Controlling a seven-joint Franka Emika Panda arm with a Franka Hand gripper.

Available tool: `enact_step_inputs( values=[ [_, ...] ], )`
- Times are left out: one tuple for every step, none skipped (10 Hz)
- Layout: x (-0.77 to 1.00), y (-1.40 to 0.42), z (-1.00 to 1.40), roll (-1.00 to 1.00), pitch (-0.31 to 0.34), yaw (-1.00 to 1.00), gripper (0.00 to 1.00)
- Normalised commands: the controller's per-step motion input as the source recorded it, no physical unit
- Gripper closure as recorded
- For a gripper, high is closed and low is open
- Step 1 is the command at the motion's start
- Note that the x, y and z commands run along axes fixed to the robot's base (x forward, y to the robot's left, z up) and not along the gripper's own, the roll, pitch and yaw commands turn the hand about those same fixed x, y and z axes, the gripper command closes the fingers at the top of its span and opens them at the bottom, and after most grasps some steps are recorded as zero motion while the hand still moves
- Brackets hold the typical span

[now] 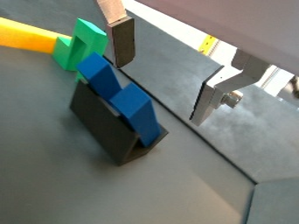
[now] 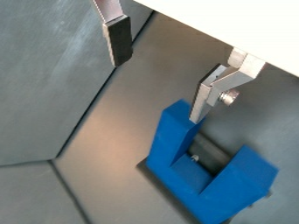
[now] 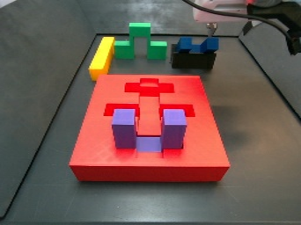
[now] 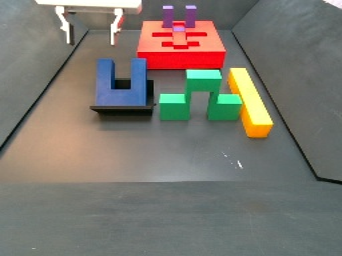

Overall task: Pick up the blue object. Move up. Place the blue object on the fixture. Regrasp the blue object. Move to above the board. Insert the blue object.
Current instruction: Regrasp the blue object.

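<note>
The dark blue U-shaped object [image 1: 121, 94] [image 2: 208, 171] rests tilted on the black fixture [image 1: 107, 129], its prongs pointing towards the board in a side view [image 4: 120, 80]. My gripper [image 1: 163, 87] [image 2: 158, 89] is open and holds nothing. It hangs just above the blue object [image 3: 195, 46] without touching it, as both side views show [image 3: 212, 30] [image 4: 91, 38]. One silver finger [image 2: 208, 98] stands over a prong of the block. The red board [image 3: 147, 149] [image 4: 201, 57] lies apart from the fixture [image 4: 122, 109].
A purple U-shaped block [image 3: 148, 132] [image 4: 178, 15] stands upright in the board. A green stepped block [image 1: 79, 45] [image 3: 143, 40] [image 4: 201, 95] and a yellow bar [image 1: 26, 37] [image 3: 102, 56] [image 4: 249, 100] lie beside the fixture. Dark walls [image 3: 265, 70] ring the floor.
</note>
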Motion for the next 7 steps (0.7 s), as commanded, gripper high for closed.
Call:
enact_step_inputs(
  values=[
    [0.63, 0.09, 0.00, 0.85, 0.277, 0.20, 0.00],
    [0.57, 0.01, -0.06, 0.73, 0.234, 0.18, 0.00],
    [0.42, 0.00, -0.25, 0.49, 0.097, 0.17, 0.00],
    [0.20, 0.00, -0.39, 0.32, 0.000, 0.17, 0.00],
    [0.23, 0.00, -0.33, 0.09, -0.011, 0.12, 0.00],
    [0.13, 0.00, -0.28, 0.15, -0.006, 0.07, 0.00],
    [0.00, 0.00, -0.33, 0.24, -0.086, 0.06, 0.00]
  ],
)
